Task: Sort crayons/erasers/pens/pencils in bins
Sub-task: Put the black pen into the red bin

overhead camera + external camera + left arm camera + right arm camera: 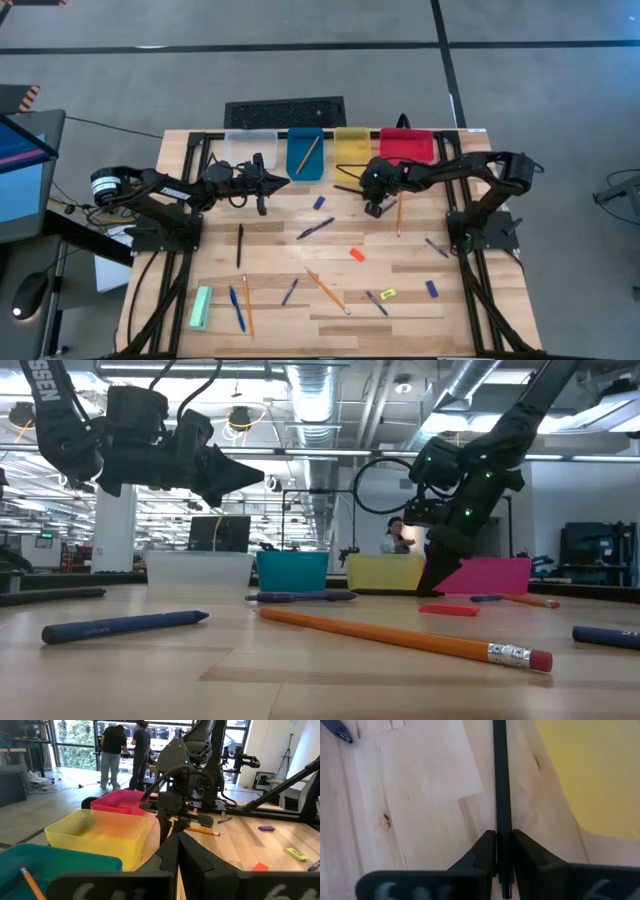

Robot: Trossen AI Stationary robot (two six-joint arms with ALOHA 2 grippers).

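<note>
Right gripper (503,851) down at the wooden table (420,820), fingers (482,851) closed in on either side of a thin black pen (501,780) running straight away from the wrist. Yellow bin (595,775) just beside the pen. Dark blue tip of another item (339,733) at the frame corner.

We see a pale wooden table (420,300) with visible grain and a smooth, faintly satin top; the yellow bin (95,832) looks like translucent, glossy plastic, and the black pen (501,780) between matt dark fingers (482,855) seems smooth plastic
</note>
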